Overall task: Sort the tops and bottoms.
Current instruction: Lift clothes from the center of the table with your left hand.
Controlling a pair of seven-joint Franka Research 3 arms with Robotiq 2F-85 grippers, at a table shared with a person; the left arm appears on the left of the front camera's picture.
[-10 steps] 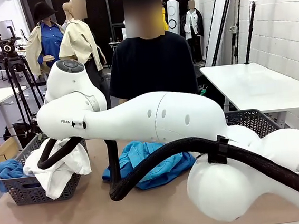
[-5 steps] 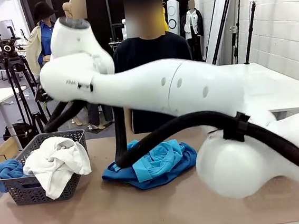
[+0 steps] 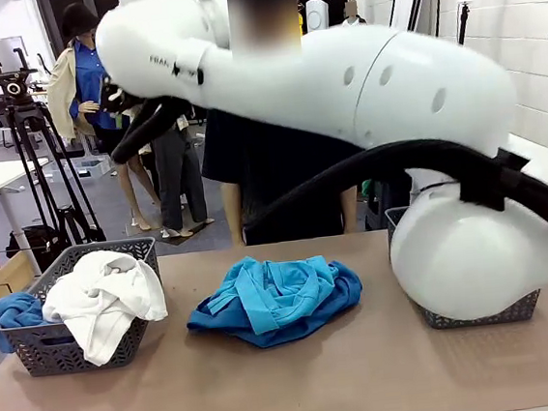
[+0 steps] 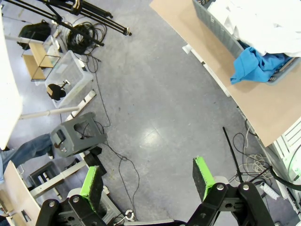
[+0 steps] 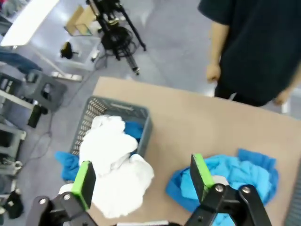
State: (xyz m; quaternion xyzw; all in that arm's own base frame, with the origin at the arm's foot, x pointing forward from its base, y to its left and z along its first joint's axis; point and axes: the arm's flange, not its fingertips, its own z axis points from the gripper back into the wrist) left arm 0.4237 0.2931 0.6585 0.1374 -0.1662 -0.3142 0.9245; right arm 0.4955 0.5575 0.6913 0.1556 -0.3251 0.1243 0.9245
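The left gripper [image 4: 146, 169] hung wide open and empty over the floor [image 4: 141, 94]. The right gripper [image 5: 142, 165] was just as wide and empty above the table [image 3: 272, 390]. The white top [image 3: 103, 300] lay heaped in the gray basket [image 3: 35, 350], with a royal blue top [image 3: 8, 314] at its 9 o'clock. The turquoise top [image 3: 273, 298] lay crumpled on the table at the basket's 3 o'clock.

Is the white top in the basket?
Mostly in: the white cloth top fills the grey mesh basket, one part hanging over its rim.
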